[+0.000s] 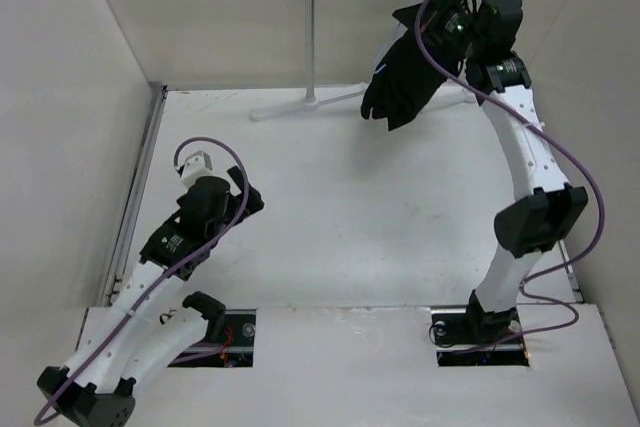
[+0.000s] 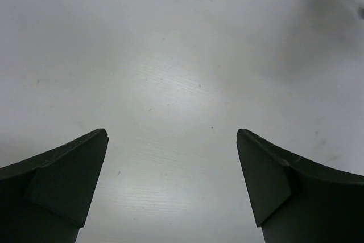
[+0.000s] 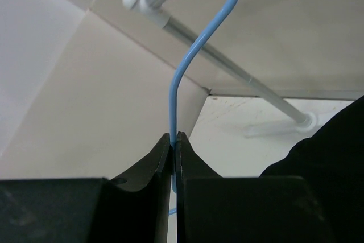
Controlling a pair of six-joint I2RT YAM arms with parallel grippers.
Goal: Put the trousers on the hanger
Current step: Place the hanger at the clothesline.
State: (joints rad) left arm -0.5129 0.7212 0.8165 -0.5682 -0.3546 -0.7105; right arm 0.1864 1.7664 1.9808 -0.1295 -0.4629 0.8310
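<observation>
The white surface (image 1: 350, 207) is bare through its middle. At its 12 o'clock edge stands the white garment rack (image 1: 313, 37), its rail (image 3: 216, 55) running across toward 1 o'clock.

At about 1 o'clock, the trousers (image 1: 405, 77) hang in a dark bunch just under the raised right arm, off the surface. They seem to be draped over the hanger, though its bar is hidden by the cloth. I judge them soft and limp, far heavier than what carries them, and likely to slide off a thin smooth bar if it tips. The waistband or a thick fold would be the safest place to grip them.

The hanger (image 3: 181, 78) shows as a thin pale-blue wire, light and springy. It could swivel in a pinch, so the neck below the hook is the sensible hold. The right claw (image 3: 175, 140) is pressed together on exactly that neck. Whether the hook sits over the rail I cannot tell.

Near 8 o'clock, the left claw (image 2: 172, 133) is spread wide over bare surface, gripping nothing.
</observation>
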